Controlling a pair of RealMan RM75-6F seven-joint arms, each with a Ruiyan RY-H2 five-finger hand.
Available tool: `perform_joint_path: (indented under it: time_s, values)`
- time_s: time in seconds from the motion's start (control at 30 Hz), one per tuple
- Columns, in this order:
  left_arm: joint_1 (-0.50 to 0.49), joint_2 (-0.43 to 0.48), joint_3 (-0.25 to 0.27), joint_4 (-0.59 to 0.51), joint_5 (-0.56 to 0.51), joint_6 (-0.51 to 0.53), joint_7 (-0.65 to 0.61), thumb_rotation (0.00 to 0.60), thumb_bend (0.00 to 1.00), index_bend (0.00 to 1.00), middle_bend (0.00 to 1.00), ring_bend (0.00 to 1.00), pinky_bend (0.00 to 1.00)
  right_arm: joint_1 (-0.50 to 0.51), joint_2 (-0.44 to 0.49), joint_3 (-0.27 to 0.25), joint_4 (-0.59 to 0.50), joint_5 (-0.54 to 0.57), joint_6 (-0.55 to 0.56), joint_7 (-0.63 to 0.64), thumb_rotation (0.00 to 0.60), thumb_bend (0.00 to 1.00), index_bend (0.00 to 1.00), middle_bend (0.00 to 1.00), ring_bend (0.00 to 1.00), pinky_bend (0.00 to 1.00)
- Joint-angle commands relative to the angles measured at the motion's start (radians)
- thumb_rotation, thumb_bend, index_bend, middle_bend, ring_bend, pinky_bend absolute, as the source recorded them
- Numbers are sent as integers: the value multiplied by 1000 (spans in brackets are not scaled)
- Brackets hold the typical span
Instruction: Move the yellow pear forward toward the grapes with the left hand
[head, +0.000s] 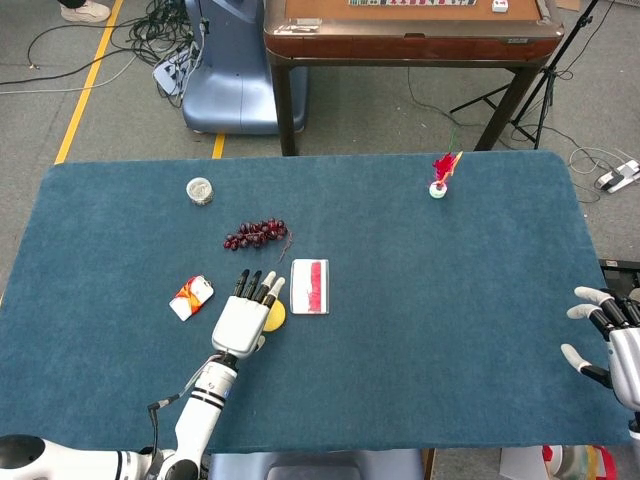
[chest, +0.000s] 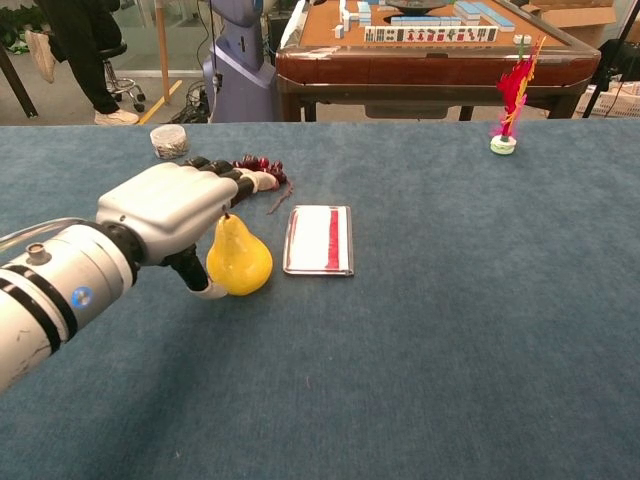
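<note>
The yellow pear (chest: 238, 261) stands upright on the blue table (chest: 480, 330), just left of the red-striped card (chest: 319, 239), short of the grapes (chest: 262, 167). The left hand (chest: 172, 207) arches over it, thumb hooked at its base, fingers (chest: 243, 180) stretched over the top; whether it actually grips I cannot tell. The right hand (head: 612, 345) rests loose, empty, at the table's right edge.

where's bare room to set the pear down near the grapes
Bare cloth lies between the grapes and the pear, left of the red-striped card. It is crowded by the left robot hand, red-and-white packet and card. Right of the card is wide open.
</note>
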Motion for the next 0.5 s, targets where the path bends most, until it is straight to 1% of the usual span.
perform_joint_path:
  time_s: [0.03,0.17,0.5]
  values:
    - [-7,-10,-5,7,-10,-3,5,600,0,0,0,0,0,-1,2,1,-1,0,3,3,600,103,458,303,215,326]
    - [-20,-30,-12,31,-20,-3,15,600,0,0,0,0,0,-3,6,2,-2,-1,7,9,600,103,458,303,216,326]
    - [-48,-67,-50,100,-85,-19,27,600,0,0,0,0,0,-5,11,6,-1,5,10,19,600,103,458,303,215,326]
